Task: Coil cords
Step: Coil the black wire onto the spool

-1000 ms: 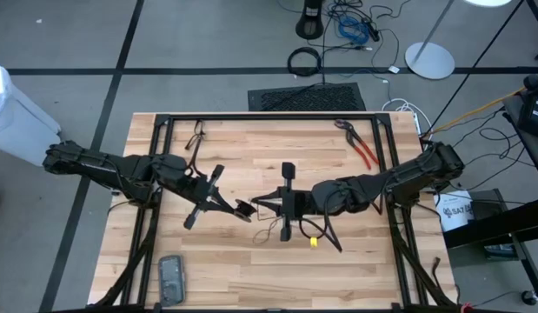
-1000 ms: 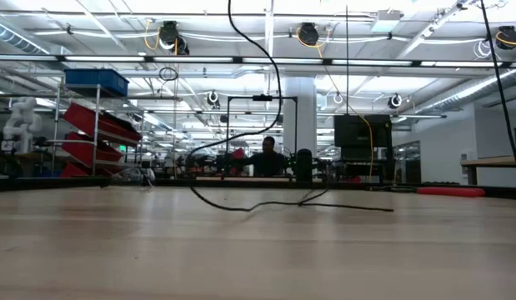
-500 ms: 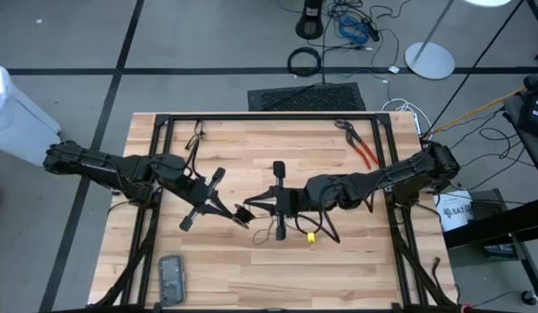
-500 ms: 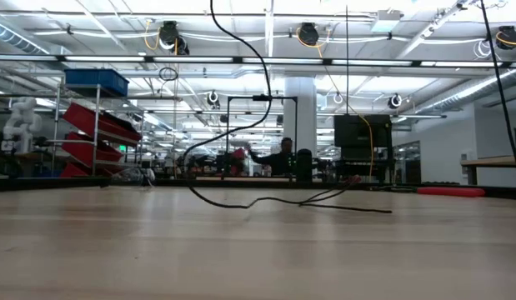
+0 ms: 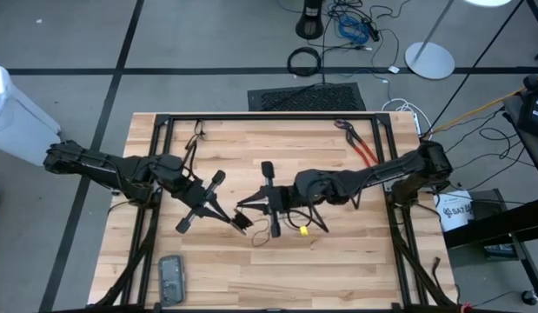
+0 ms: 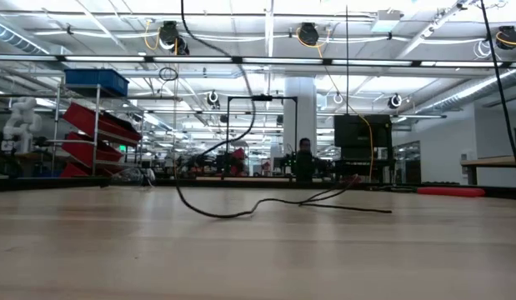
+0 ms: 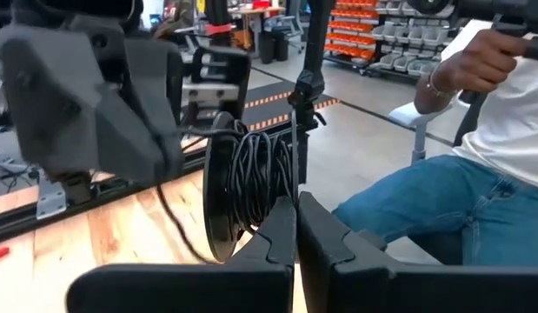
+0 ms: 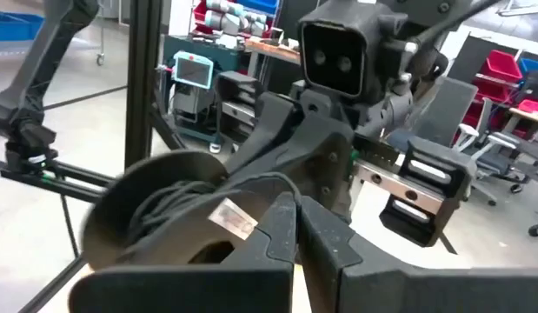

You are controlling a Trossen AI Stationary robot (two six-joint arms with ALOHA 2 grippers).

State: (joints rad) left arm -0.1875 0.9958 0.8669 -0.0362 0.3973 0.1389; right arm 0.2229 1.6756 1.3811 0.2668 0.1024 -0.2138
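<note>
High view: both arms reach in over the wooden table [image 5: 338, 261] and meet near its middle. Left end effector [image 5: 239, 221] and right end effector [image 5: 245, 207] sit tip to tip, each closed. A small dark spool [image 5: 242, 218] lies between them. The thin black cord [image 5: 270, 228] loops loosely on the table just beside the right end effector, with a small yellow piece [image 5: 302, 231] near it. Red-handled pliers [image 5: 360, 146] lie well apart at the far right; a grey flat device [image 5: 171, 280] rests at the near left edge.

Low view: cord [image 6: 241, 210] trails across the table, one strand rising out of the top of frame. A person [image 6: 303, 158] stands far back in the room.

Left wrist view: fingers [image 7: 277, 236] pressed together, clamped on the rim of the black spool [image 7: 218, 204]; cord windings [image 7: 262, 167] wrapped on it. A seated person [image 7: 477, 148] beyond the table.

Right wrist view: fingers [image 8: 282, 228] shut, pinching the cord just off the spool [image 8: 156, 213], which carries cord turns and a pale tag [image 8: 231, 216]. Left arm's wrist [image 8: 351, 61] faces it.
</note>
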